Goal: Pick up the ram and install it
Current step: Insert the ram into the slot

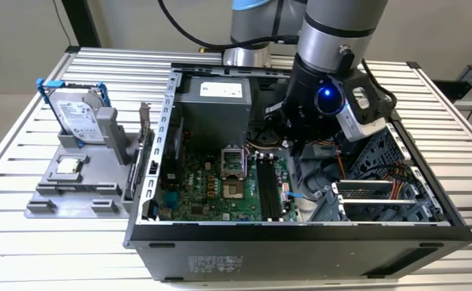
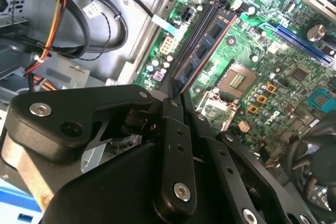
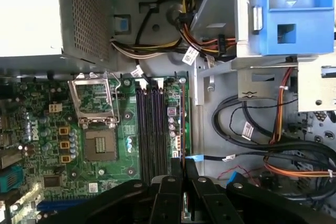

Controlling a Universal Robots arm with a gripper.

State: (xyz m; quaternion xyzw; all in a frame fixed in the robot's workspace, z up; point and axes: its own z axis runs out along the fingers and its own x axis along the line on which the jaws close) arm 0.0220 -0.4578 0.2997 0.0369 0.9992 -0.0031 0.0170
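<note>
My gripper (image 1: 291,144) is down inside the open computer case (image 1: 300,233), over the back part of the green motherboard (image 1: 207,188). It is shut on the ram (image 2: 209,40), a long dark stick with flat chips that runs out from between the fingertips. In the first wrist view the ram (image 3: 184,121) shows edge-on as a thin line, parallel to the black memory slots (image 3: 152,129) and just beside them, toward the board's edge. Whether it touches a slot I cannot tell. Black fingers (image 3: 169,192) close around its middle.
A hard drive in a blue-tabbed bracket (image 1: 82,118) and a small silver processor chip (image 1: 70,165) sit on a grey fixture at the exterior view's left. The open processor socket (image 3: 100,114), the power supply (image 1: 216,103), a blue drive cage (image 3: 294,9) and loose cables (image 3: 262,148) crowd the case.
</note>
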